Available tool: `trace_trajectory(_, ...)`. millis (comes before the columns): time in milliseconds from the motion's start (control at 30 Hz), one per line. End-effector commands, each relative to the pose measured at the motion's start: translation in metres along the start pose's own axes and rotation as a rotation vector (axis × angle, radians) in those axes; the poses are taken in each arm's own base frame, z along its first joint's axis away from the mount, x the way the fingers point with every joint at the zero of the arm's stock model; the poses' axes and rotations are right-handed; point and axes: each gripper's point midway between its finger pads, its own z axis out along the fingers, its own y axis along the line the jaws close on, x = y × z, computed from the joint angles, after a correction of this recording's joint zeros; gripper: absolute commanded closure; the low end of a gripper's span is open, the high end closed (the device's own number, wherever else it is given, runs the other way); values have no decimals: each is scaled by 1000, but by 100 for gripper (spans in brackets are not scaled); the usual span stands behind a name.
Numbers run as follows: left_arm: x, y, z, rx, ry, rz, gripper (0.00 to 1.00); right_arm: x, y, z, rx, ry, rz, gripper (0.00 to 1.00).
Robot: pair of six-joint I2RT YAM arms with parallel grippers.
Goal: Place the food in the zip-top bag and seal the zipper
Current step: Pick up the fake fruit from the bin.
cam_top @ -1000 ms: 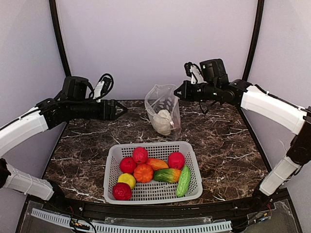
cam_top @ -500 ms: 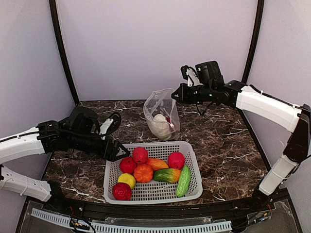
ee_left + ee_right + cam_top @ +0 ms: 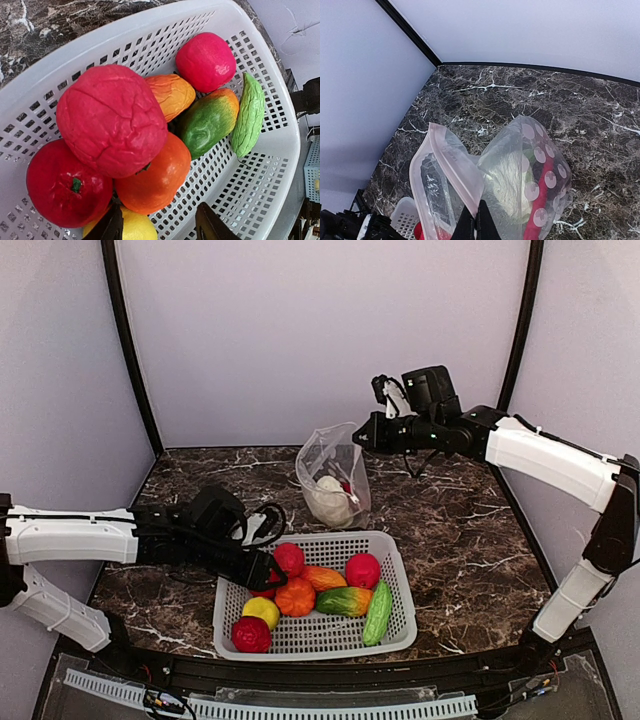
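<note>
At the near edge of a dark marbled bench (image 3: 470, 540), a white slotted basket (image 3: 310, 645) held toy fruits and vegetables. A red fruit (image 3: 251, 634) sat in its near left corner, with a lemon (image 3: 262, 611) just behind it. Beside these were an orange (image 3: 295, 596), a green-and-orange mango (image 3: 344, 600), and a bumpy green gourd (image 3: 378, 613) lying along the right wall. Toward the basket's far side lay an orange-yellow piece (image 3: 322, 577), a red ball (image 3: 362, 570) and a wrinkled red fruit (image 3: 289, 558). The left arm (image 3: 70, 537) stretched in low from the left. The left fingers (image 3: 267, 573) were spread apart just over the fruit at the basket's left side; the wrist camera showed the lemon and the orange below the two tips. Behind the basket, a clear dotted bag (image 3: 335, 475) stood upright on the bench with its mouth open. A white cauliflower (image 3: 328, 502) and something red lay inside it. The pinkish zipper strip (image 3: 451, 155) gaped unsealed. The right fingers (image 3: 364, 435), pressed together, pinched the bag's top edge at the right side of its mouth.
</note>
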Motion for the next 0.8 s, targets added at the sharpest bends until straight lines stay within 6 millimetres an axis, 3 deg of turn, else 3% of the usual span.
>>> trace_trajectory(0,11,1,15,14,30,12,51,-6,7,2,-25,-21,0,100)
trace_trajectory(367,21,13,43,-31,69,-25,52,-7,8,3,-32,-19,0,100)
trace_trajectory(767,28,10,61,-9,118,-34,40,-5,7,7,-32,-9,1,100)
